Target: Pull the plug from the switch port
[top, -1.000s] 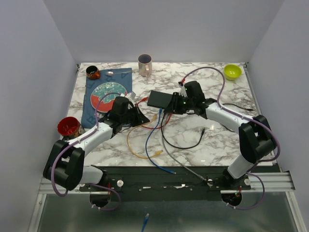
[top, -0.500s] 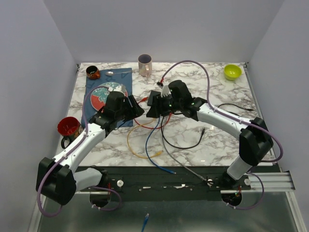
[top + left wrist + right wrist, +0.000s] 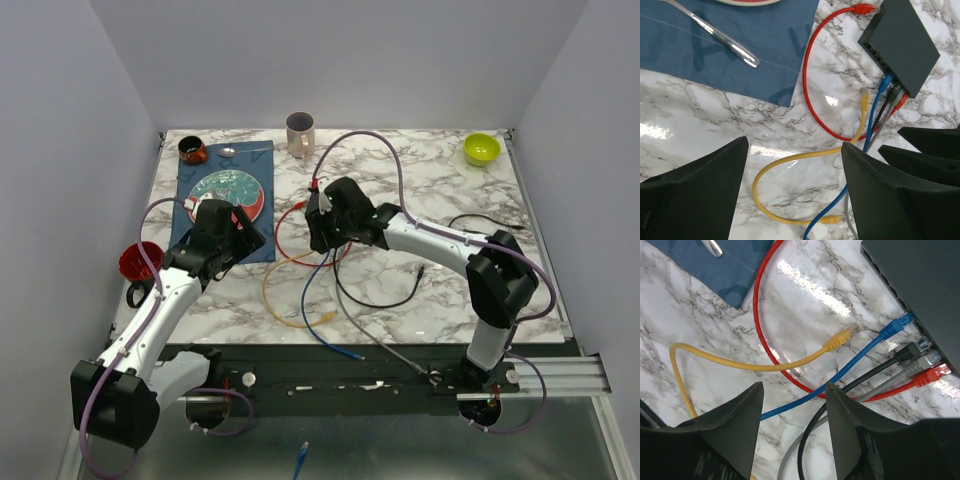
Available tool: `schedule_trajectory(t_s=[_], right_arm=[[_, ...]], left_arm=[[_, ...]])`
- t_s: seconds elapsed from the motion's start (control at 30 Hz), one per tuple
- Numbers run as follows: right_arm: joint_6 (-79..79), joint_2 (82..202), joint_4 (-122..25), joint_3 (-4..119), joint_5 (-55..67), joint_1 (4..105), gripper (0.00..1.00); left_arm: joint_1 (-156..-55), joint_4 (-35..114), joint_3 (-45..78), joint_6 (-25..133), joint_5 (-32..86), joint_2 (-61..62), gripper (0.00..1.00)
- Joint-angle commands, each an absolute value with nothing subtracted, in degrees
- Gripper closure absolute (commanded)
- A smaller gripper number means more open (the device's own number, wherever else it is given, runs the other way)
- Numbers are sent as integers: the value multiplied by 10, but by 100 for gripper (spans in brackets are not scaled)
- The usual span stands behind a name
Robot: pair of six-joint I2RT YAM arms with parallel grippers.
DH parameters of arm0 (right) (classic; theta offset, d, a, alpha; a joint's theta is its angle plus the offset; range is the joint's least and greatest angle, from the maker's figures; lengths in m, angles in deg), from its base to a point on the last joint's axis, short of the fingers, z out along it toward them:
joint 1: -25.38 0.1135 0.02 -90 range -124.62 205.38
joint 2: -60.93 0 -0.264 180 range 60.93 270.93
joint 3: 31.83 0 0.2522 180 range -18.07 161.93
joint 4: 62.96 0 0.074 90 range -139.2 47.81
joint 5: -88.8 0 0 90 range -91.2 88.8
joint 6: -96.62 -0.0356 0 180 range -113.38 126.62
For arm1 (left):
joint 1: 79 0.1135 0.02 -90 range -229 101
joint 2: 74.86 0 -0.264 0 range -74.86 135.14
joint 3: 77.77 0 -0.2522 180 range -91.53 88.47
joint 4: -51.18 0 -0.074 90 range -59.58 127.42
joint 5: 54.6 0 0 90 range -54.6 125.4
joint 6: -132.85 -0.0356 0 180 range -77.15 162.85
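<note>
The switch [image 3: 902, 42] is a flat black box at the upper right of the left wrist view and lies top right in the right wrist view [image 3: 920, 280]. Blue [image 3: 897, 325], black [image 3: 912, 349], grey and red [image 3: 935, 374] plugs sit in its sockets. A yellow plug [image 3: 840, 338] lies loose on the marble just off that edge [image 3: 864, 101]. My left gripper [image 3: 795, 142] hangs open over the yellow cable loop, holding nothing. The right gripper [image 3: 794, 385] is open above the blue cable. From above, the right gripper [image 3: 318, 232] hides the switch; the left gripper [image 3: 240, 238] is left of it.
A blue placemat [image 3: 200, 235] with a plate [image 3: 228, 192] and a metal utensil [image 3: 720, 35] lies at the left. A red cup [image 3: 140, 262], a mug [image 3: 300, 133], a dark cup [image 3: 193, 150] and a green bowl [image 3: 481, 148] stand around the edges. Cables trail toward the near edge.
The left gripper went from shut to open and drew back left. The right gripper opened wider and swung left over the switch.
</note>
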State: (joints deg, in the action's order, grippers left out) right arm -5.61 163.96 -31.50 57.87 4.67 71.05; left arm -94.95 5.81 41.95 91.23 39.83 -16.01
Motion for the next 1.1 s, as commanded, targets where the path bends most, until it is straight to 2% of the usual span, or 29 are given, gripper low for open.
schedule_trajectory(t_s=[0.0,0.57,0.7,0.8,0.83,0.9,0.93,1.07], right_arm=[[5,1664,-294,615,-8,737,38],[49,1752,-273,674,-90,782,35],[47,1798,-265,717,-117,783,39],[41,1813,-267,732,-126,783,47],[38,1814,-267,734,-135,783,57],[35,1803,-273,728,-144,782,69],[35,1795,-278,720,-157,782,81],[33,1745,-298,686,-188,782,99]], left_arm=[[-932,43,449,928,378,-183,13],[-903,70,502,925,322,-200,13],[-901,69,509,924,319,-205,13],[-900,69,509,924,321,-213,13],[-900,70,509,923,321,-217,13],[-900,72,510,922,323,-220,13],[-899,75,509,922,323,-220,13],[-899,84,515,926,315,-220,14]])
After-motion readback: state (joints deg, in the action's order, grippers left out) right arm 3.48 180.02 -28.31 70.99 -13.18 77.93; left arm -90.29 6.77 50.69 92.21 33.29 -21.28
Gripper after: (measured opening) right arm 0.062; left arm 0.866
